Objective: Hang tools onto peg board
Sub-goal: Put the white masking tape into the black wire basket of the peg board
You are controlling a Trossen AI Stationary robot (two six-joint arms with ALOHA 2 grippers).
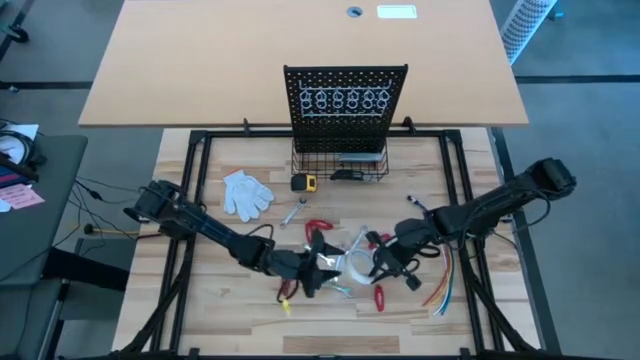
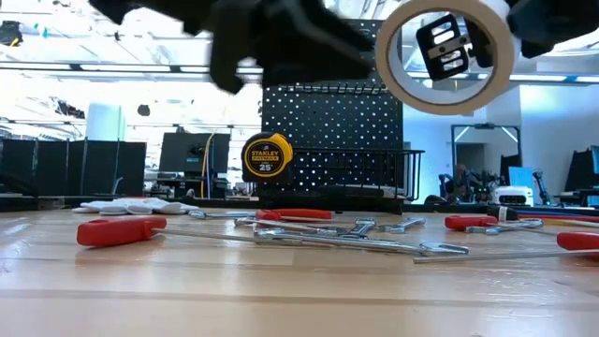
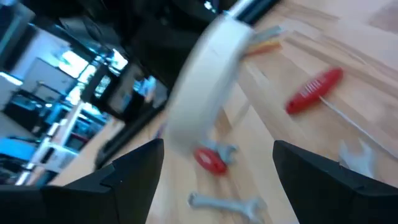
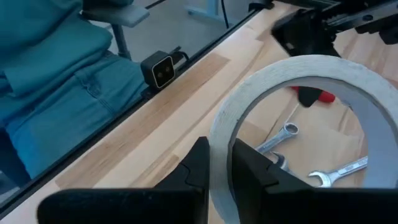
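Right gripper is pinched on the rim of a pale tape roll, holding it upright, clear of the table. Left gripper sits just beside it, fingers spread wide, empty. Wrenches and red-handled tools lie scattered on the wood, none hung; the peg board stands well apart at the table's far edge. Judged step: carrying the roll, possibly handing over. Next: close the left gripper on the roll to take it from the right.
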